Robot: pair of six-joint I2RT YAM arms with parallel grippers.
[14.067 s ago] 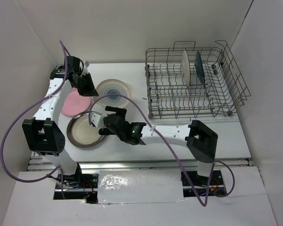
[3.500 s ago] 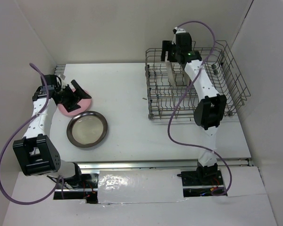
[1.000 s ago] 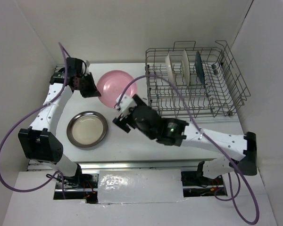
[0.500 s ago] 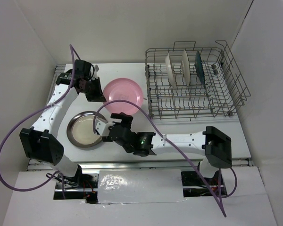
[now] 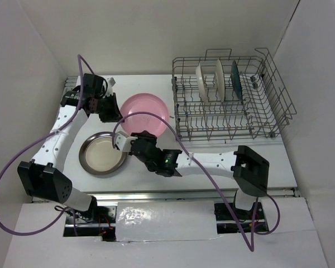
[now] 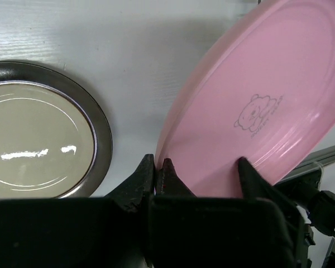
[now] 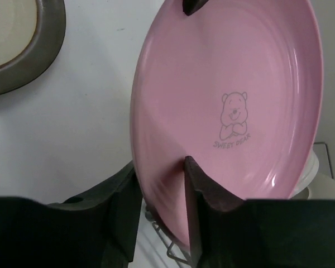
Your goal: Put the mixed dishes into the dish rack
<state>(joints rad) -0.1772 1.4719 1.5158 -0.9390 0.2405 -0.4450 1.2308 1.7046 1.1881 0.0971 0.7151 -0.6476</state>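
So, a pink plate (image 5: 146, 113) up front here: glossy, round, faint concentric rings, and a tiny line-drawn bear labelled "SWEET BEAR" in the middle. Tilted over the white table (image 5: 145, 84), just left of the dish rack (image 5: 212, 120), not in it.

Pinched at the left rim by the left gripper (image 5: 114, 113), with fingers (image 6: 145, 176) squeezed tight on the edge in the left wrist view. Also straddled at the near rim by the right gripper (image 5: 137, 137) — one finger (image 7: 198, 184) in front of the pink face, the other behind the rim. Can't tell whether actually clamped or just sitting around it.

Down to the left, flat on the table, a brown-rimmed cream plate (image 5: 103, 153), apart from the pink one.

Over in the rack, standing on edge between the tines near the back — a cream plate (image 5: 200, 82), a pale plate (image 5: 219, 78) and a dark teal plate (image 5: 235, 81), side by side.
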